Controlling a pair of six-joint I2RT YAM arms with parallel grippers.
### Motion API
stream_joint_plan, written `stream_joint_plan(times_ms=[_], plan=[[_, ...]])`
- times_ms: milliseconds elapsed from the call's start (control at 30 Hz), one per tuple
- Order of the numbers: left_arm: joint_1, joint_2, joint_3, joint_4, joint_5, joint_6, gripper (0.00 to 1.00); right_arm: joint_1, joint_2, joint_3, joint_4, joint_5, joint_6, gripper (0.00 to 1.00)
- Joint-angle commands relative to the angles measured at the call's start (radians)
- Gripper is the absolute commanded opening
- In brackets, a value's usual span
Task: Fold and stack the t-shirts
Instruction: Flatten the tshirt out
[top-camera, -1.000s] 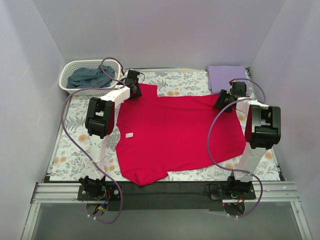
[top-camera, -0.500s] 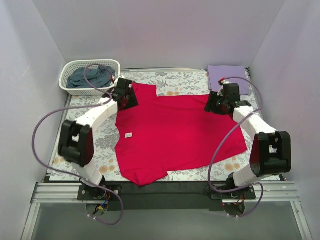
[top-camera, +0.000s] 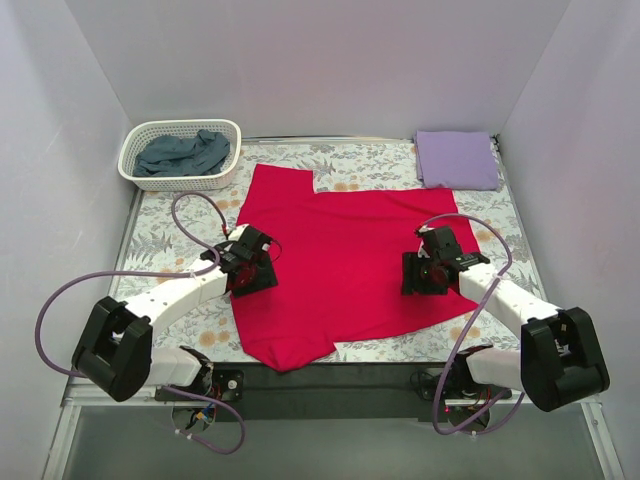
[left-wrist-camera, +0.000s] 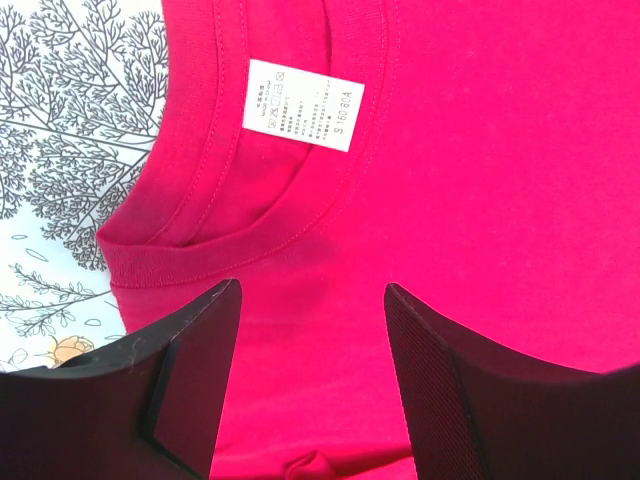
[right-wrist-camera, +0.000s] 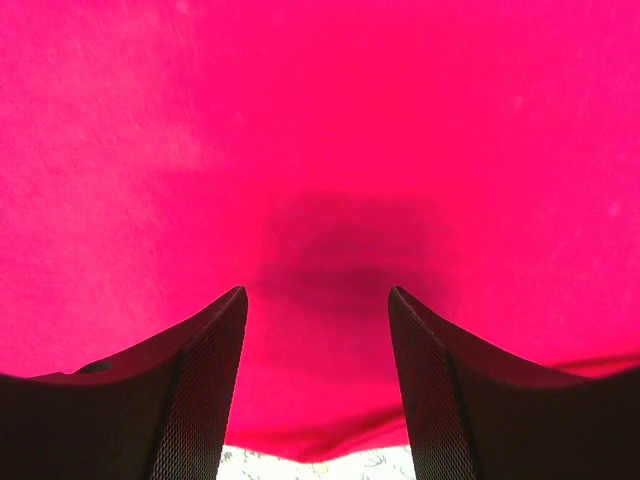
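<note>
The crimson red t-shirt (top-camera: 340, 250) lies spread flat on the floral table cover. My left gripper (top-camera: 252, 270) hovers open and empty over its collar at the left edge. The left wrist view shows the collar and white label (left-wrist-camera: 305, 105) just beyond the open gripper (left-wrist-camera: 311, 292). My right gripper (top-camera: 418, 273) is open and empty over the shirt's right part. In its wrist view the gripper (right-wrist-camera: 317, 295) is above red cloth, with the shirt's edge (right-wrist-camera: 320, 440) near the fingers. The lavender t-shirt (top-camera: 457, 158) lies folded at the back right. The blue-grey t-shirt (top-camera: 185, 152) is crumpled in a basket.
A white plastic basket (top-camera: 135, 175) stands at the back left corner. The floral cover (top-camera: 160, 235) shows around the shirt. Pale walls close in the left, back and right sides. Purple cables loop beside both arms.
Both arms have drawn back from the shirt's far corners toward the near side, and both now sit low over the shirt. The red shirt lies much as before.
</note>
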Motion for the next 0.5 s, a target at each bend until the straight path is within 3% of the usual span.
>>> stream_joint_plan(times_ms=[0,200,467], plan=[[-0.007,-0.062,-0.021,-0.013,-0.003,-0.048,0.56,0.01,-0.04,-0.03,-0.013,0.016,0.016,0.55],[-0.001,-0.001,-0.056,0.022,-0.032,-0.065,0.54,0.012,-0.003,-0.047,-0.006,0.006,0.019,0.56],[0.128,0.137,-0.047,0.144,0.025,-0.013,0.52,0.009,0.081,-0.033,0.05,0.032,0.012,0.56]])
